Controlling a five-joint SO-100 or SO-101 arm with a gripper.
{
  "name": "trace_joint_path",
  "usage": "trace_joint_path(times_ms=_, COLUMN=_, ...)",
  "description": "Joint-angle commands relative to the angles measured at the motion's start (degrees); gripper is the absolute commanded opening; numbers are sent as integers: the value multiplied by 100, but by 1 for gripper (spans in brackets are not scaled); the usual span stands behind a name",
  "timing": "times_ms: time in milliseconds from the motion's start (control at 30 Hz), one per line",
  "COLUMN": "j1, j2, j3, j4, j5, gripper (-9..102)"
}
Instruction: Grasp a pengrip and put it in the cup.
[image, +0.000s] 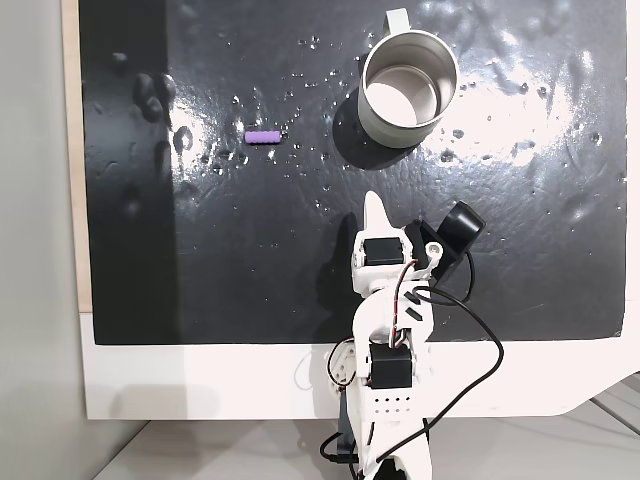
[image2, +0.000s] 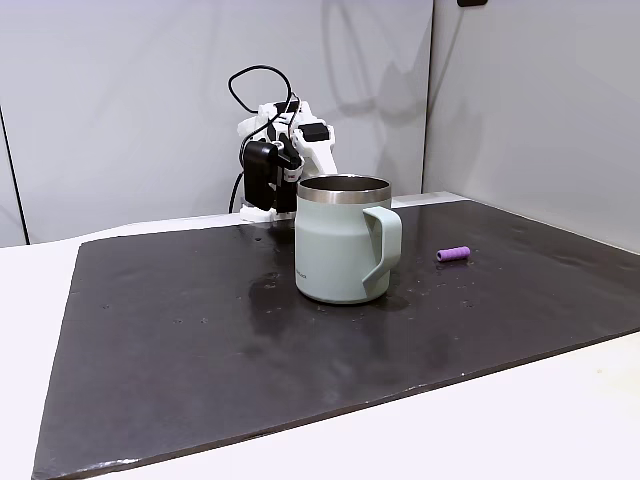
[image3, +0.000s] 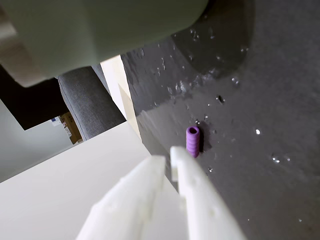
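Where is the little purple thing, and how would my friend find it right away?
Start at the big black mat and find the silvery mug standing on it. In the fixed view from above, look left of the mug: the pengrip lies alone on its side, apart from the mug. It is a tiny light-purple ribbed tube, the only coloured thing on the mat.

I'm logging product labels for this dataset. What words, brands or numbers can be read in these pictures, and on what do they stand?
No text can be read.
A tiny dark mark low on the cup, near its base in a fixed view: too small to read.
The pengrip, the gripper and the black mat: no lettering shows.
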Motion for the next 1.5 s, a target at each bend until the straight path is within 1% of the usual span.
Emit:
trace_joint_path(times_ms=0, j1=-185, j2=70, j3=308, j4=-202, j5=-141, gripper=0)
trace_joint_path(times_ms=433, j1=-185, j2=70, j3=132, j4=-114, j5=-141, gripper=0)
trace_joint_path(times_ms=667, j1=-817, j2=-185, j3=-1441, j4=993, j5=-79, gripper=0)
trace_joint_path(times_ms=767, j1=-923, j2=-1362, j3=-2584, j4=1266, j5=141, gripper=0)
trace_joint_path(times_ms=867, j1=-1028, j2=-2716, j3=-4008, j4=1740, j5=519, gripper=0)
trace_joint_path(times_ms=1033, j1=-1310, j2=-4834, j3=-6451, j4=2786, j5=1213, gripper=0)
trace_joint_path(times_ms=1167, j1=-1564, j2=-6196, j3=-8068, j4=3419, j5=1723, gripper=0)
trace_joint_path(times_ms=1333, j1=-1872, j2=-7515, j3=-9404, j4=4017, j5=2558, gripper=0)
trace_joint_path(times_ms=1467, j1=-2039, j2=-8068, j3=-9694, j4=3964, j5=2962, gripper=0)
